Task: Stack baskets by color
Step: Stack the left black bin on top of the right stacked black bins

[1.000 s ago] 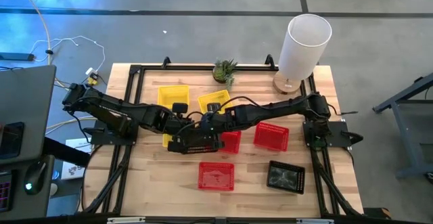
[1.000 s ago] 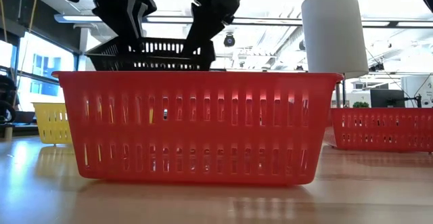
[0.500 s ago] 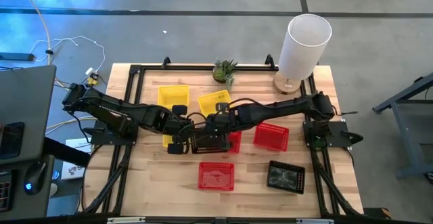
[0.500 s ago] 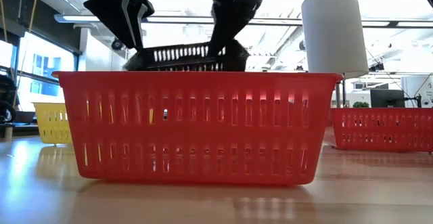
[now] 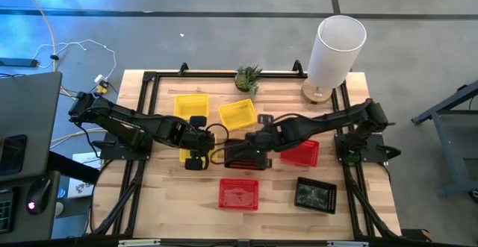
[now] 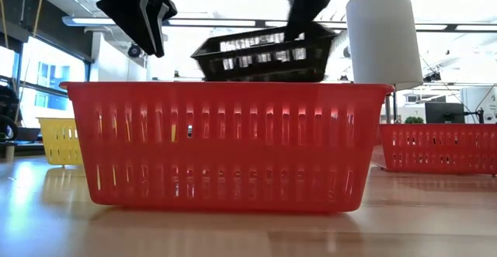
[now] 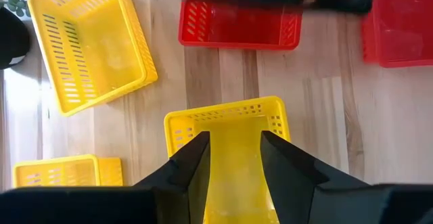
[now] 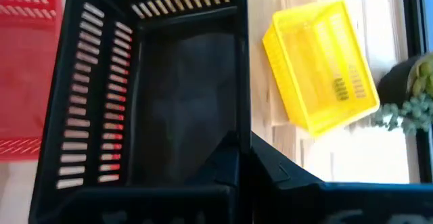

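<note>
1. A black basket [image 5: 240, 152] is gripped by its rim in the closed right hand [image 5: 258, 144], lifted above the tabletop [image 5: 358, 202] centre.
2. The left hand [image 5: 196, 154] is held open and empty over a yellow basket [image 7: 226, 126].
3. A red basket [image 5: 238, 194] is seen nearby.

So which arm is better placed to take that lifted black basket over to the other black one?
The right. The right gripper is shut on the black basket, held up above the table, while the left gripper hangs open and empty over a yellow basket.
</note>
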`<action>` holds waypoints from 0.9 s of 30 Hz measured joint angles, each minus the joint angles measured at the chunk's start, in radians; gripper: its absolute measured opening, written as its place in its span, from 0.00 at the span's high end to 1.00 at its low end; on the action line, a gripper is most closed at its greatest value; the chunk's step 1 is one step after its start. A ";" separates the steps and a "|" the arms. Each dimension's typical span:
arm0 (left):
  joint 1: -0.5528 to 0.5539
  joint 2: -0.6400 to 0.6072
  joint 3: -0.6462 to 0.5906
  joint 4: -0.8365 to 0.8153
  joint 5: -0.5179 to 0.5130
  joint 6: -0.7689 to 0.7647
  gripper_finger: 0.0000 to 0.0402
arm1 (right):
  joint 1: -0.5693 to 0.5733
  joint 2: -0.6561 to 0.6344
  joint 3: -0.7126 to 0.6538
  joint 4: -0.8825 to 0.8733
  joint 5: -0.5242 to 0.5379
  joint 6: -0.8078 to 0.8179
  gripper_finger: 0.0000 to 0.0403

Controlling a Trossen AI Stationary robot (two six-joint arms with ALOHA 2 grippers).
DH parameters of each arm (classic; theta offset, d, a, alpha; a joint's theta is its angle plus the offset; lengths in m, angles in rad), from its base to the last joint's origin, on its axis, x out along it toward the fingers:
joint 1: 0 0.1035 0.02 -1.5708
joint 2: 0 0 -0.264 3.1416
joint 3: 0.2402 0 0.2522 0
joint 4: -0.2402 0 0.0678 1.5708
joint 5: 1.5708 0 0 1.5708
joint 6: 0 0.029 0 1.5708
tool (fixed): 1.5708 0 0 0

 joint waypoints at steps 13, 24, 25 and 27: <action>0.002 0.000 0.000 0.000 0.003 -0.008 0.71 | 0.087 -0.405 -0.416 0.131 -0.001 0.257 1.00; 0.002 0.000 0.000 0.004 0.003 -0.032 0.71 | 0.251 -0.719 -0.625 0.139 -0.057 0.444 1.00; 0.002 0.000 0.000 0.005 0.003 -0.035 0.71 | 0.270 -0.741 -0.643 0.141 -0.057 0.464 1.00; 0.002 0.000 0.000 0.005 0.003 -0.035 0.71 | 0.309 -0.781 -0.682 0.146 -0.057 0.500 1.00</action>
